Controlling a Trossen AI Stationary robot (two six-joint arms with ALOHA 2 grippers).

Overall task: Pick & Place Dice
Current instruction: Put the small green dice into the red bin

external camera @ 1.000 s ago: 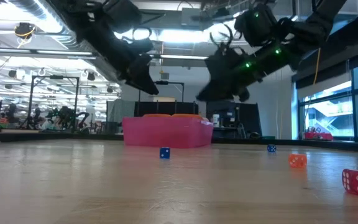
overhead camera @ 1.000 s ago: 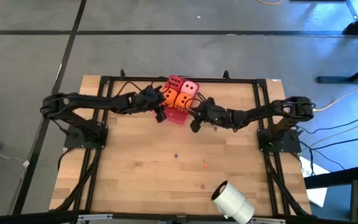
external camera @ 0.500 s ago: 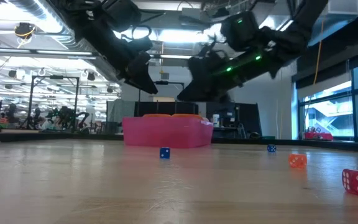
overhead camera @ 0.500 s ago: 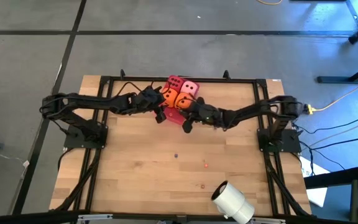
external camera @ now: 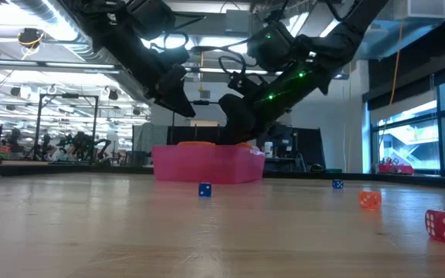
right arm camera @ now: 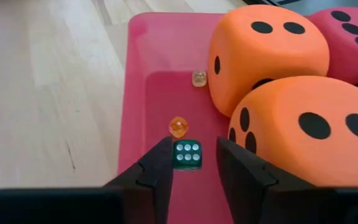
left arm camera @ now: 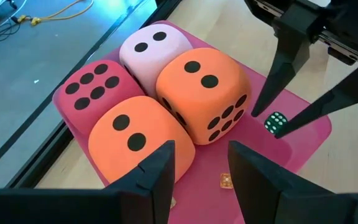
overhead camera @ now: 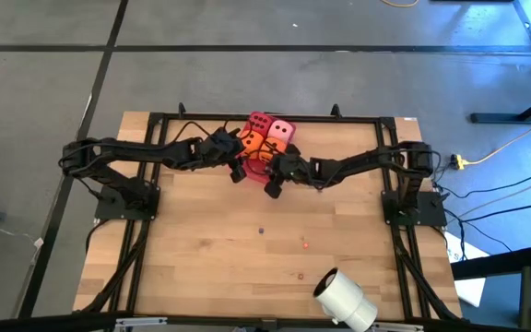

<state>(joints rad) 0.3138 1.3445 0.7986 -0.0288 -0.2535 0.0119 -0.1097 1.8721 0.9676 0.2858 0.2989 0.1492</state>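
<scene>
While the right gripper is held just over the red tray, a small dark green die with pale pips is seen between its parted fingers, apparently unclamped. Beyond it, four big foam dice are packed on the tray. Since a second ago, the right arm has been brought leftward over the tray; the left gripper is kept open above the orange dice.

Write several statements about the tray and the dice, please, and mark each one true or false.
1. Four big dice sit on the pink tray. True.
2. A small green die lies between the right gripper's fingers. True.
3. The white roll stands on the tray. False: the white roll lies near the table's front edge.
4. The left gripper grips an orange die. False: the left gripper hovers open beside the big dice.
</scene>
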